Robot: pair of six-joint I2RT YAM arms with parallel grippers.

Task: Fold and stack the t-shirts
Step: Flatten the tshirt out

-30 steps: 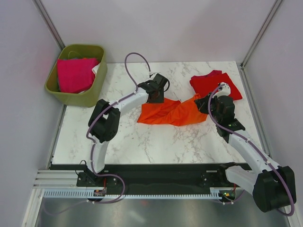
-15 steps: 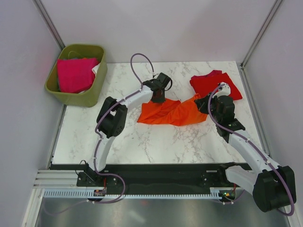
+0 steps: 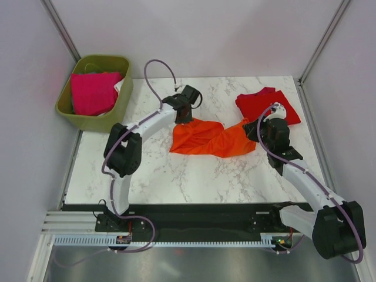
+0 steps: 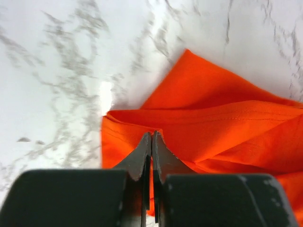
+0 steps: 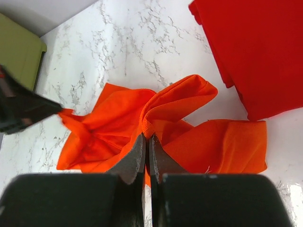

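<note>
- The left end effector (image 4: 151,138) went from open to closed, and it ended pinched on a folded edge of the orange t-shirt (image 3: 208,138).
- It moved left, toward the far-left corner of the counter (image 3: 176,176).
- The shirt's left end was drawn up and left with it.
- The elbow of the left arm (image 3: 147,123) swung right, then back left.

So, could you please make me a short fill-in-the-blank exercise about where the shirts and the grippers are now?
1. The left gripper and the right gripper are both ___ on the orange shirt.
2. The red shirt lies at the far ___ of the table.
3. The pink shirt is ___ the bin.

Missing words: shut; right; in.
</note>
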